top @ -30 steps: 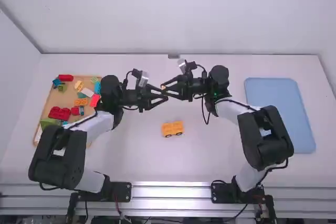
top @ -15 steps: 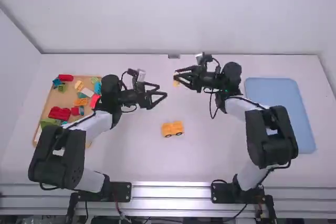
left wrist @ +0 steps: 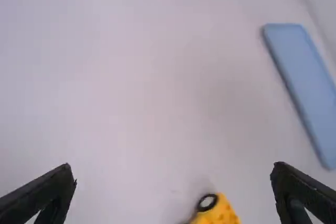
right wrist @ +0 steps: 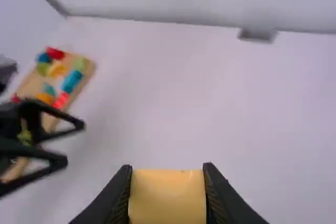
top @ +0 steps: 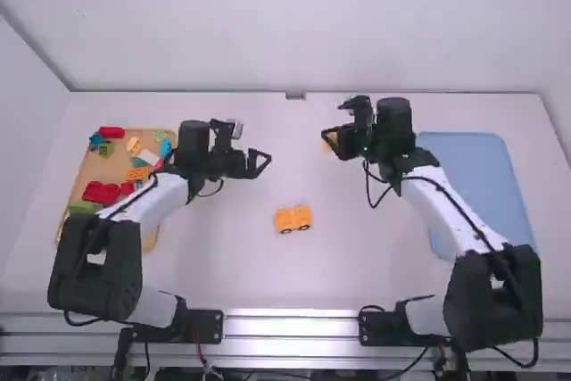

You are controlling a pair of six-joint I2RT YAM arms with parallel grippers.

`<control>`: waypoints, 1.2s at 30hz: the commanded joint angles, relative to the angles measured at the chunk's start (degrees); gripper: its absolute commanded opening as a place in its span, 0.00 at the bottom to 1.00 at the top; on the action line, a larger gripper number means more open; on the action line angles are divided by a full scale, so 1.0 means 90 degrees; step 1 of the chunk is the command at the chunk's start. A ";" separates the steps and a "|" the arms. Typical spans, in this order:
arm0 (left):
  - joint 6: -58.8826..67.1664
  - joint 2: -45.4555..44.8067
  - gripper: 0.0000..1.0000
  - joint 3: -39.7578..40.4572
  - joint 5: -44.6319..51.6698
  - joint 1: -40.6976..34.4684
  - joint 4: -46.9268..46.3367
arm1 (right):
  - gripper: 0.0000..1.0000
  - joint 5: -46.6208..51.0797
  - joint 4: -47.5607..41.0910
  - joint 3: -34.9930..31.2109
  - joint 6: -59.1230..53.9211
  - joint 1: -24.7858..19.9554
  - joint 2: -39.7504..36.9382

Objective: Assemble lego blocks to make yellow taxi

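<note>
the right pincer (top: 332,136), over the white table (top: 223,260), is closed on a yellow block (top: 328,144); across from it the left pincer (top: 265,163) stands wide, nothing between its fingers. nearer the arms' bases than both pincers, and sideways between them, a yellow-orange car body (top: 293,219) with dark wheels sits on the table (a stubby little thing). beyond the right pincer's outer side lies a blue tray (top: 486,189); off the left pincer's outer side is a wooden board (top: 86,167) of coloured blocks (top: 101,192). past both pincers, at the table's far edge, is a small grey fitting (top: 295,95), then a pale back wall (top: 294,24), with a side wall (top: 25,113) past the board. the left arm hides part of the board, and the right arm covers a corner of the tray. the left wrist view cuts off the car body, the right wrist view crops the held block, and there the board's pieces blur, so their studs can't be told.
</note>
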 commanded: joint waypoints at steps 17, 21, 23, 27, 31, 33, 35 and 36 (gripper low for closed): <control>0.0301 -0.1685 0.99 0.1161 -0.4252 -0.0335 -0.1681 | 0.18 0.2499 -0.3648 0.1362 0.0738 0.1069 0.1860; 0.0296 -0.1763 0.99 0.1161 -0.4311 -0.0333 -0.1741 | 0.17 0.2497 -0.4022 0.1360 0.1404 0.1069 0.2382; 0.0277 -0.1744 0.99 0.1161 -0.4311 -0.0335 -0.1744 | 0.12 0.2499 -0.4070 0.1360 0.1722 0.1069 0.2535; 0.0129 -0.1627 0.99 0.1161 -0.4313 -0.0330 -0.1681 | 0.00 0.2499 -0.4143 0.1348 0.2737 0.1022 0.2776; 0.0129 -0.1610 0.99 0.1161 -0.4311 -0.0330 -0.1712 | 0.00 0.2523 -0.4248 0.1348 0.4240 0.1022 0.3024; 0.0129 -0.1610 0.99 0.1161 -0.4311 -0.0330 -0.1719 | 0.00 0.2545 -0.4320 0.1348 0.4935 0.1020 0.3094; 0.0129 -0.1610 0.99 0.1161 -0.4313 -0.0333 -0.1717 | 0.00 0.2540 -0.4379 0.1348 0.5370 0.1022 0.3140; 0.0129 -0.1610 0.99 0.1161 -0.4311 -0.0333 -0.1715 | 0.00 0.2538 -0.4386 0.1348 0.5649 0.1020 0.3167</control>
